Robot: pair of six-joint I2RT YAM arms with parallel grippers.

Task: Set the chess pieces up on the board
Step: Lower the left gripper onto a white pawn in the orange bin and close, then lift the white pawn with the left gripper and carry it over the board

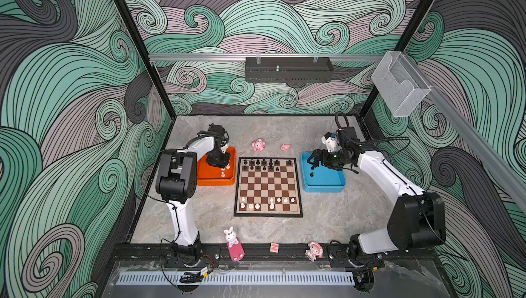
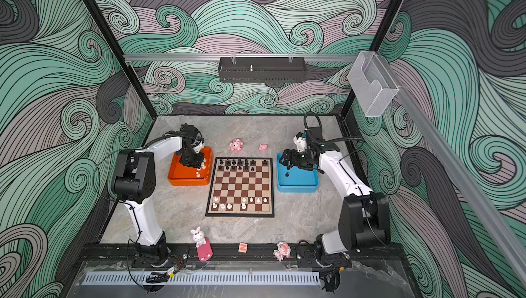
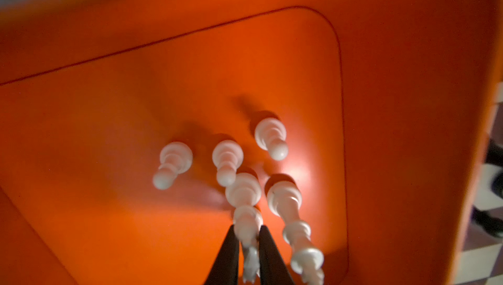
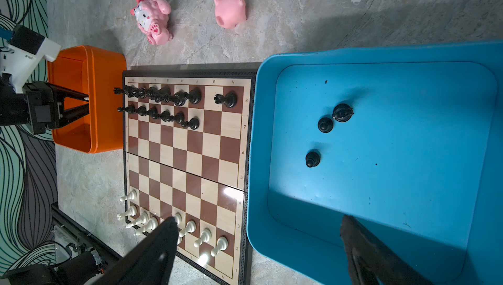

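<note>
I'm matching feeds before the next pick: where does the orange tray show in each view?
In a top view: orange tray left of the board, level with its black rows.
In a top view: same spot, the left arm reaching into it.
Left wrist: its floor and walls fill the picture, white pieces standing inside.
Right wrist: beside the board, across it from the blue tray.
Shared landmark: the board; only a checkered sliver in the left wrist view.
</note>
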